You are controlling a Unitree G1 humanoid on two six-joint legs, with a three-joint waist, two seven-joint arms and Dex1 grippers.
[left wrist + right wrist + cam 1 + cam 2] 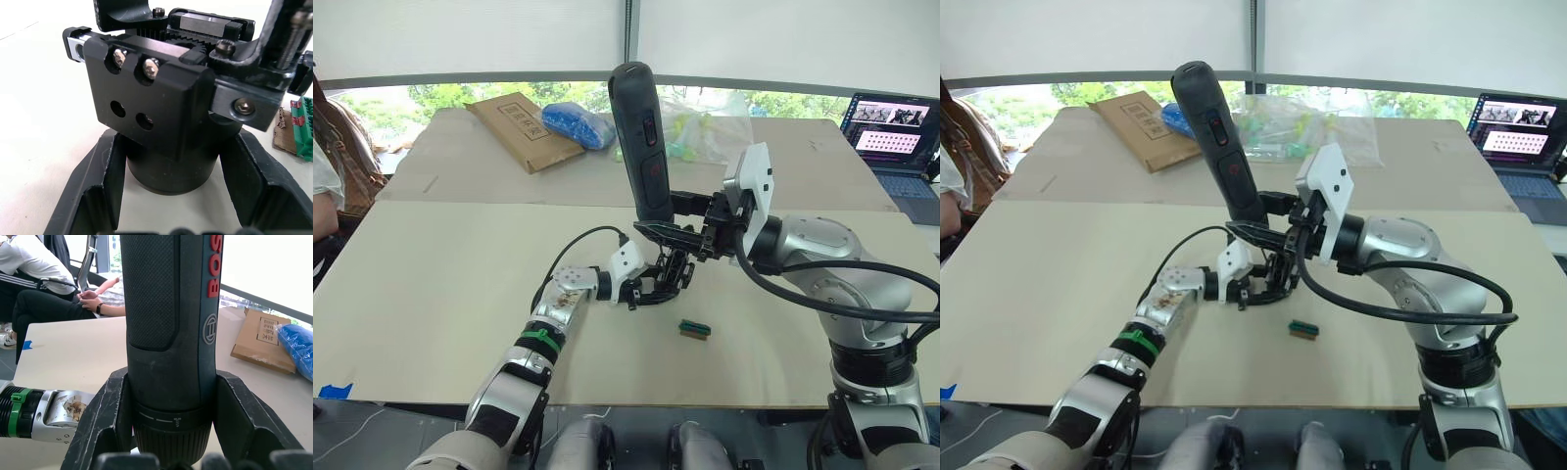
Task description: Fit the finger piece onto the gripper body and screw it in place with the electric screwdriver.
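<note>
Nearest, on the cream table (pixel 431 294), left gripper (pixel 651 287) clenched around the round base of the gripper body (pixel 161 105), holding it just above the tabletop, fingers (pixel 98 191) pressed against either side of the base. On the body's black block face, two screws seated in the upper holes and two lower holes vacant. Just beside, toward the right, small green block (pixel 694 329) lying flat on the table, apart from both grippers. Directly above the gripper body, right gripper (pixel 680 227) clamped around the lower collar of the electric screwdriver (pixel 641 147), held nearly upright with a slight lean, handle up, working end pointed down at the gripper body; metal shaft just visible in the left wrist view beside the body's linkage. Contact between bit and screw not discernible. Finger piece not distinguishable among the black parts. Farther back, on a second table, flat cardboard box (pixel 524 129), blue bag (pixel 578 124) and clear plastic bag (pixel 710 122). Far right, open laptop (pixel 891 137). At the left edge, a seated person (pixel 328 166).
</note>
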